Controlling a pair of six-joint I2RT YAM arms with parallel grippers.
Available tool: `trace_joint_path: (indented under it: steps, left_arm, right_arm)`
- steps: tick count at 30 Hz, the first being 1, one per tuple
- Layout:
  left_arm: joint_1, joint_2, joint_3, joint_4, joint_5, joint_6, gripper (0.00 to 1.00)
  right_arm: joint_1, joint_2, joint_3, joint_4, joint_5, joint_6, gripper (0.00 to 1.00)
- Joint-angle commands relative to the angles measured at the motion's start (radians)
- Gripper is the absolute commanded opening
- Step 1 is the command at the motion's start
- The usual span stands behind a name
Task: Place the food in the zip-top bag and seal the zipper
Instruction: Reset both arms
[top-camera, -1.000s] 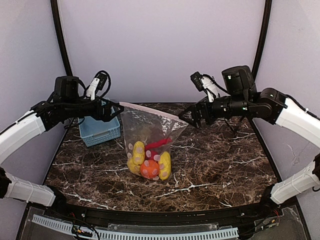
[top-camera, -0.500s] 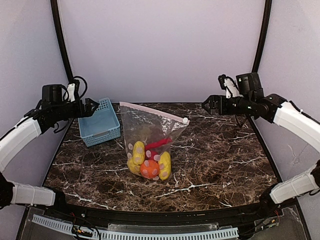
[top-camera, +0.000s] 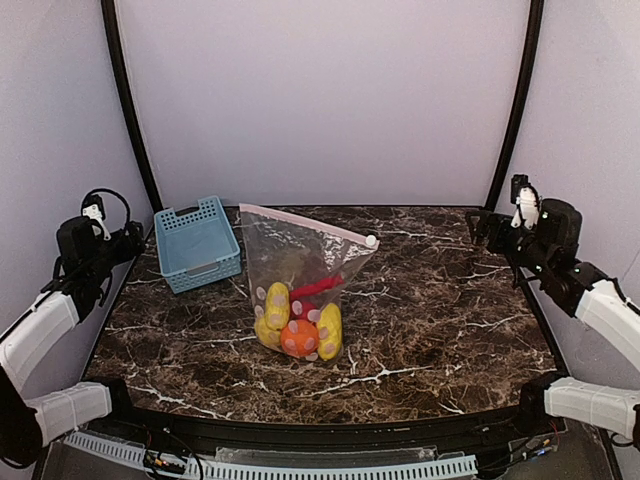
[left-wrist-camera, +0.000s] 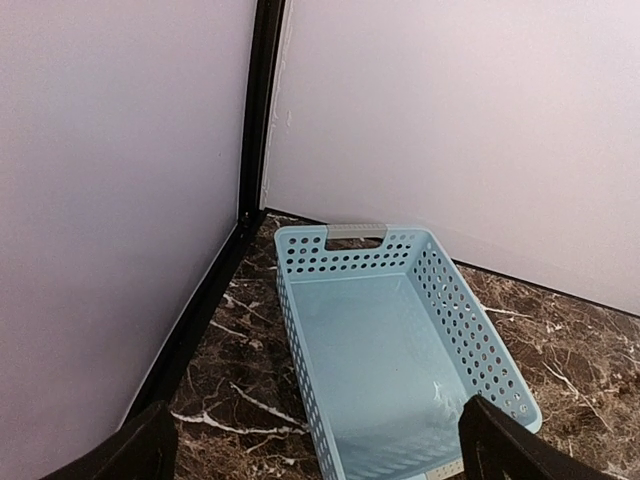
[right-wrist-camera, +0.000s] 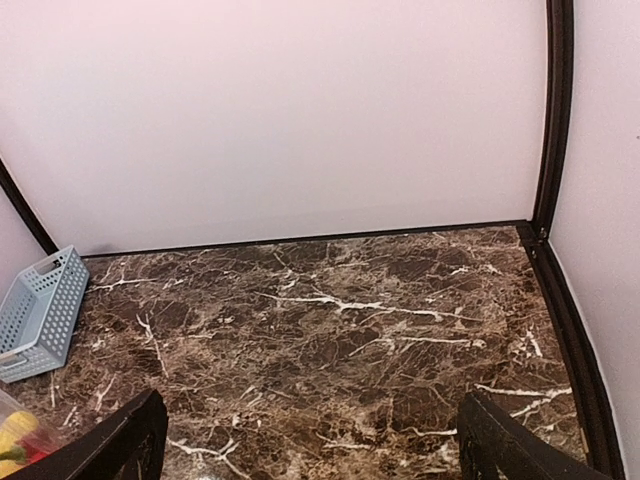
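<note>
- Clear dotted plastic, seen from the top: the zip-top bag (top-camera: 300, 270) sits just right of the blue basket (top-camera: 200, 243) on the marble table (top-camera: 440, 320). The food (top-camera: 298, 322) is all inside it: yellow pieces, an orange ball, something red.
- The zipper (top-camera: 310, 224) runs as one thin pink line away from the basket's right rim, its white slider (top-camera: 371, 241) at the end far from the basket. It looks drawn shut, though the seal cannot be checked along its whole length.
- The left gripper (top-camera: 128, 240) hangs left of the basket. The right gripper (top-camera: 478, 225) is well to the basket's right, beyond the bag. Both have their jaws apart, holding nothing.
- Left wrist: the basket (left-wrist-camera: 390, 330) lies ahead with no food in it, and the fingers (left-wrist-camera: 140, 455) are spread wide with nothing between them.
- Right wrist: the fingers (right-wrist-camera: 130, 440) are likewise apart, with the basket (right-wrist-camera: 40, 310) at far left and a sliver of bagged food (right-wrist-camera: 15, 450) below it.
- Judged so, filling and sealing appear done, and nothing is plainly left.
</note>
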Motion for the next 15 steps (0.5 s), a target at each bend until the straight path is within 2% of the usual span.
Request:
trace_joint_path:
  steps: [1,8,12,15]
  left_arm:
    - [0.0,0.01,-0.138,0.307,-0.045,0.036,0.99]
    - [-0.001,0.123,-0.327,0.628,-0.041,0.106,0.99]
    - [0.001,0.168,-0.361,0.689,-0.05,0.118,0.99]
    - [0.0,0.169,-0.378,0.721,-0.037,0.112,0.99]
  right_arm:
    - [-0.005,-0.035,-0.16,0.317,0.08,-0.103,0.99]
    - [-0.005,-0.05,-0.388,0.577,0.192,-0.227,0.99]
    - [-0.005,-0.065,-0.494,0.663,0.233,-0.258,0.99]
    - [-0.005,-0.093,-0.512,0.676,0.234,-0.251,0.99]
